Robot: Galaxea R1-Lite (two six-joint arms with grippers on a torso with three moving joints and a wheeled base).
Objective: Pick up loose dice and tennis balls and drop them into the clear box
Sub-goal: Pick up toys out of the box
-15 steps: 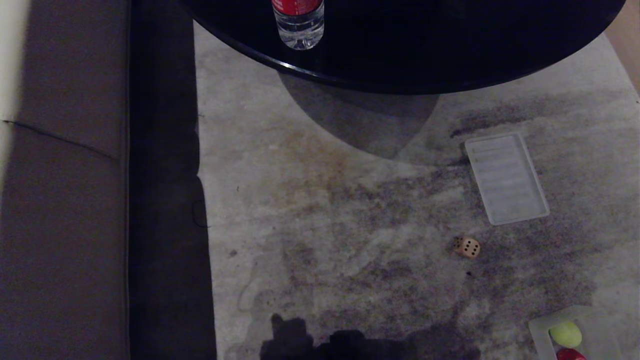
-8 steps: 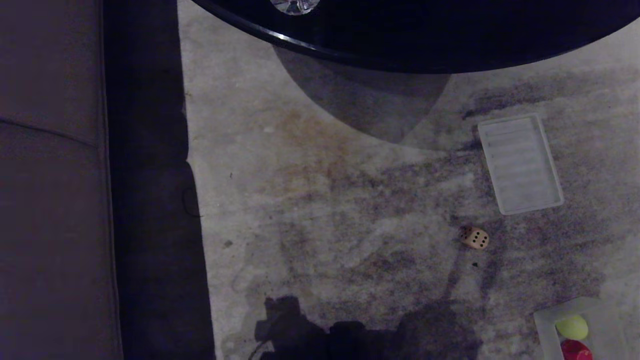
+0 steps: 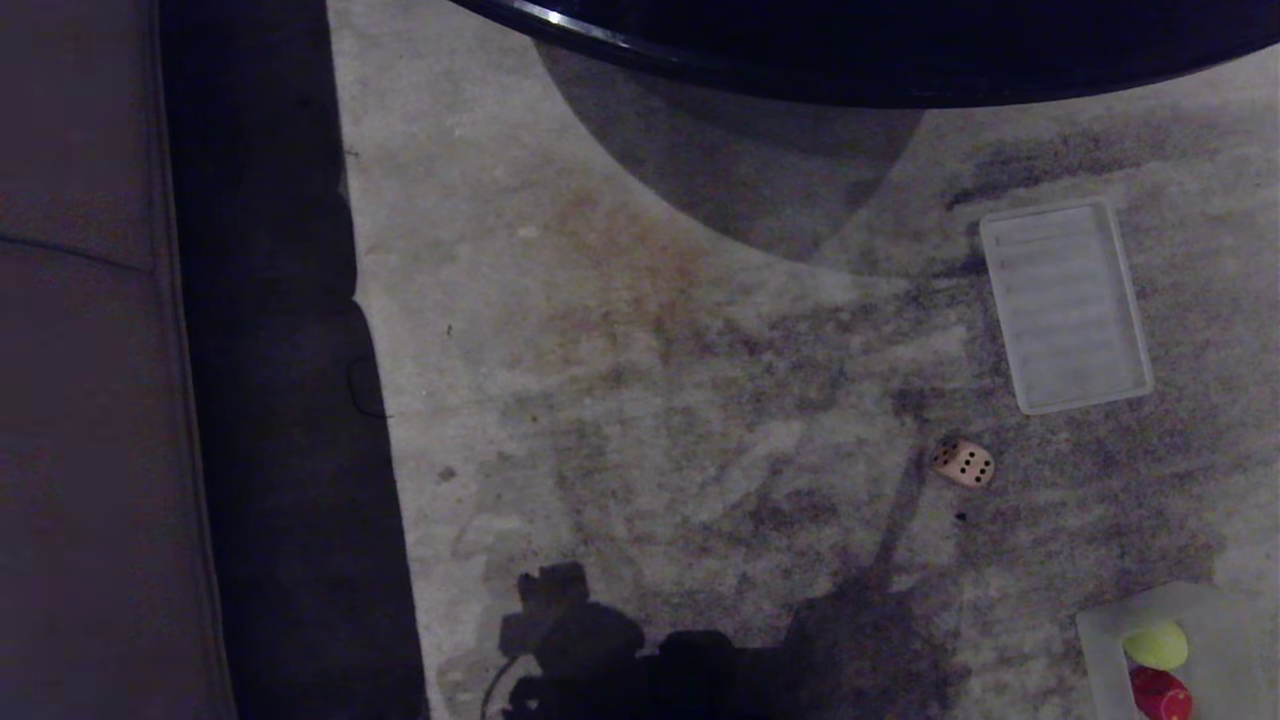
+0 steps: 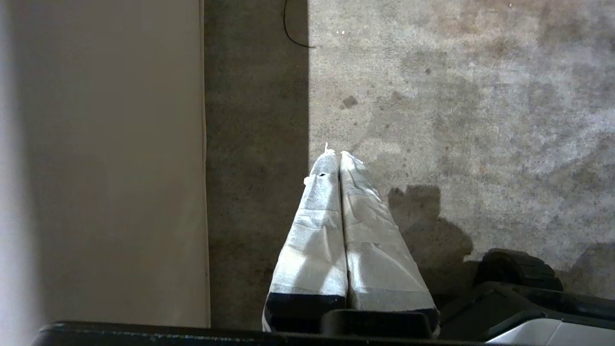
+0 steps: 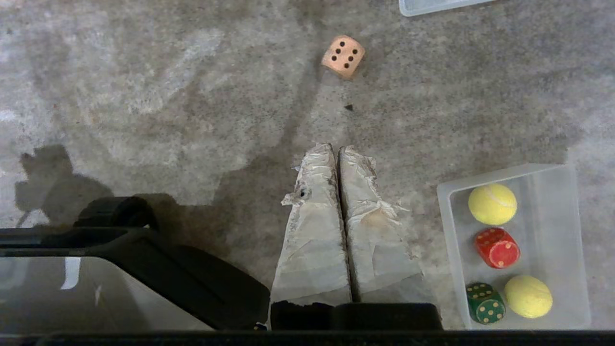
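Head view: the clear box, cut off at the lower right corner, shows a tennis ball and red die. The tan die lies loose on the carpet below the ribbed lid. The whole scene has slid since a second ago, and the table's water bottle has left the frame.

Left wrist view: left gripper, fingers pressed together, empty.

Right wrist view: right gripper likewise closed and empty; the box holds two balls, the red die and a green die.

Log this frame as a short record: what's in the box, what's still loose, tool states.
in clear box: two tennis balls, red die, dark green die
loose on carpet: tan die
lid: flat on carpet, beyond tan die, apart from box
left tool: shut, empty, above carpet
right tool: shut, empty, short of tan die
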